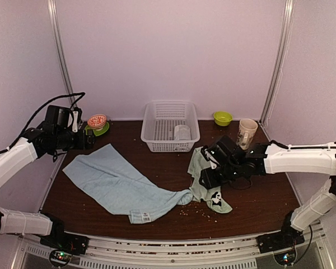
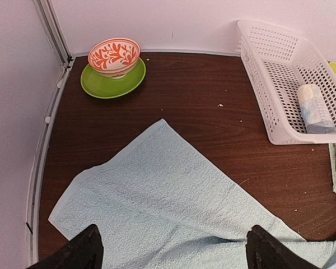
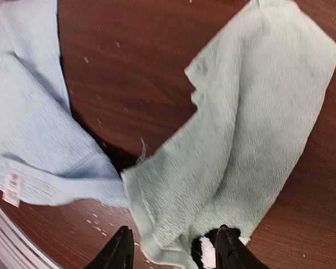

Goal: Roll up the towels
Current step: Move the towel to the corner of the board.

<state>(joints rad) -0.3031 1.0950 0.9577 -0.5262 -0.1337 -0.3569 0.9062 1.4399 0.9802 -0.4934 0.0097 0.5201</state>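
Taking the back wall as 12 o'clock, the pale green panda towel (image 3: 252,112) lies rumpled at about 4 o'clock from the table's middle. Its near corner touches the bunched end of the light blue towel (image 1: 117,182), which stretches from 9 o'clock down toward 6. A greyish-white towel (image 1: 182,132) sits rolled in the lattice basket (image 1: 151,120) at 12 o'clock, so two towels look left to do.

Your right gripper (image 3: 176,252) hangs low over the green towel's near edge. Its fingers are parted about halfway, one over the panda patch (image 1: 215,196) and the other well to its left, and clamp nothing; the cloth lies slack beneath them. Your left gripper (image 2: 171,255) is spread wide and empty above the blue towel's 9 o'clock end.

The green towel looks like the one in hand, and it probably needs flattening first.
- Take the hem by the patch in a shallow pinch, one layer only.
- Draw it toward 3 o'clock, clear of the blue towel, or the two may drag together.
- Smooth the fold running up toward 12 o'clock.
- Start the roll from a short edge and keep it tight.
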